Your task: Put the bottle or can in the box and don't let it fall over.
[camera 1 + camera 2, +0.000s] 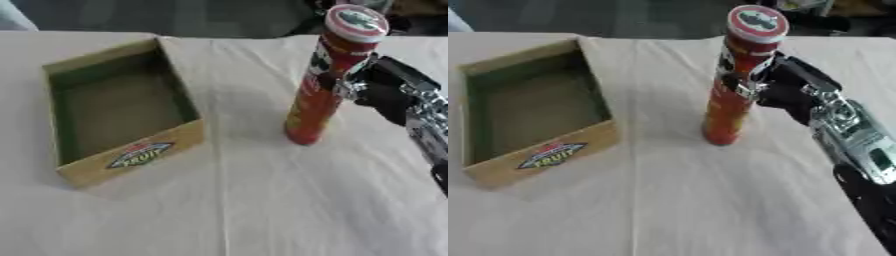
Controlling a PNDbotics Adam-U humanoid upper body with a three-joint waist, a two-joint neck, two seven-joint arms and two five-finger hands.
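Tall red chip can (732,85) stands upright on white-clothed table (710,200), right of the open cardboard box (531,107), well apart from it. Right hand (785,87) at the can's upper right side, fingers curled round it.

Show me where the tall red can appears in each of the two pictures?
Left eye view: the tall red can stands right of centre, the right hand against its side.
Right eye view: it stands nearer the centre.
Shared landmark: the cardboard box on the can's left.
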